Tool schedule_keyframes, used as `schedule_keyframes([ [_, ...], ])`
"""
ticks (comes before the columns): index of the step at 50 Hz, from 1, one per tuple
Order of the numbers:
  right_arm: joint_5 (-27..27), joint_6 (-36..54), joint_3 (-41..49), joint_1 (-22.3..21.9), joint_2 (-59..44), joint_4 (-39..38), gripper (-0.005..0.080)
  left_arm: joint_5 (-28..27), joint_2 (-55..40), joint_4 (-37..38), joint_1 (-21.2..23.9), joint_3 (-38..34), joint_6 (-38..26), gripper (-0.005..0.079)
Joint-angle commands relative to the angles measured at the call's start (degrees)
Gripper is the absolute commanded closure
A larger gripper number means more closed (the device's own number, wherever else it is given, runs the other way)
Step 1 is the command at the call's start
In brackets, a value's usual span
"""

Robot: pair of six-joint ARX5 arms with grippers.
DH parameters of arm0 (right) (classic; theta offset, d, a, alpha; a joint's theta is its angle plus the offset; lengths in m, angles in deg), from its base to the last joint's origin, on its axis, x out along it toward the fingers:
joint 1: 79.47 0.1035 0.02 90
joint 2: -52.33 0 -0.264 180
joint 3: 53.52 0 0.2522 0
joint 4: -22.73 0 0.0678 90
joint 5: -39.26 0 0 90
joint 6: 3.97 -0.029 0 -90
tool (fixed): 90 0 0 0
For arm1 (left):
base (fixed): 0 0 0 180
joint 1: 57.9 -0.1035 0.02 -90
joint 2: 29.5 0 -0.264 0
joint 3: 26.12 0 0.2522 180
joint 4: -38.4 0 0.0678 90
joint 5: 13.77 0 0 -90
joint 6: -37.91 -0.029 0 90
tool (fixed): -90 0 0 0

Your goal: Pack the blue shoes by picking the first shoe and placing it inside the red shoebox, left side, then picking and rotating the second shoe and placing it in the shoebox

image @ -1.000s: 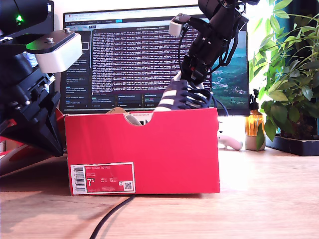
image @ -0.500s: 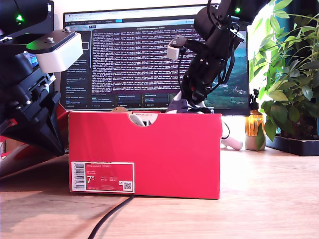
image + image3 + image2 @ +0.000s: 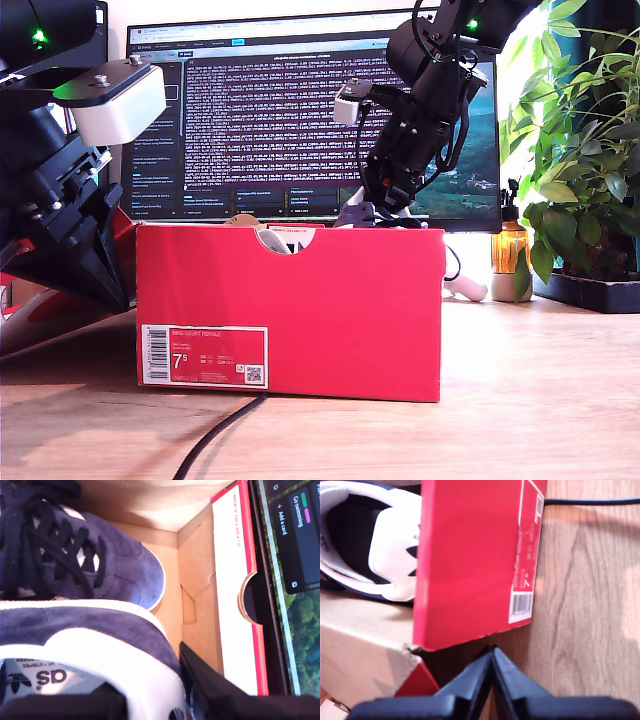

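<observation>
My second tool [image 3: 385, 205], reaching down from the upper right of the exterior view, is clamped on the heel of the second blue shoe [image 3: 85, 635], which sits low inside the red shoebox [image 3: 290, 310] at the centre of that view, alongside the first blue shoe [image 3: 75, 555] already lying in there. My first tool [image 3: 492, 672] hangs pinched shut and empty just outside the box's corner, over the table [image 3: 540, 400] at the exterior view's left. To finish this well, I'd say the heel should be pressed flat to the box floor, heel against toe with its mate, before letting go, then lifted straight up clear of the wall.
</observation>
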Motion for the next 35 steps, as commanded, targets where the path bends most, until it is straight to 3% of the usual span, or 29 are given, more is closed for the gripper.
schedule_keyframes([
  [1, 0.0, -0.04, 0.28, 1.9, -1.9, 0.9, 0.059, -0.09, -0.92, -0.7, 0.0, 0.17, -0.24, 0.0761],
  [15, -7.74, 1.55, 0.28, 2.54, -1.9, 0.74, 0.0546, -0.11, -0.92, -0.7, 0.0, 0.17, -0.24, 0.0761],
  [22, -9.6, 1.46, 0.28, 2.89, -1.9, 0.55, 0.0475, -0.09, -0.92, -0.7, 0.0, 0.17, -0.24, 0.0761],
  [35, -15.34, 1.42, 0.26, 4.44, -1.9, -2.56, 0.0468, -0.09, -0.92, -0.7, 0.0, 0.17, -0.24, 0.0761],
])
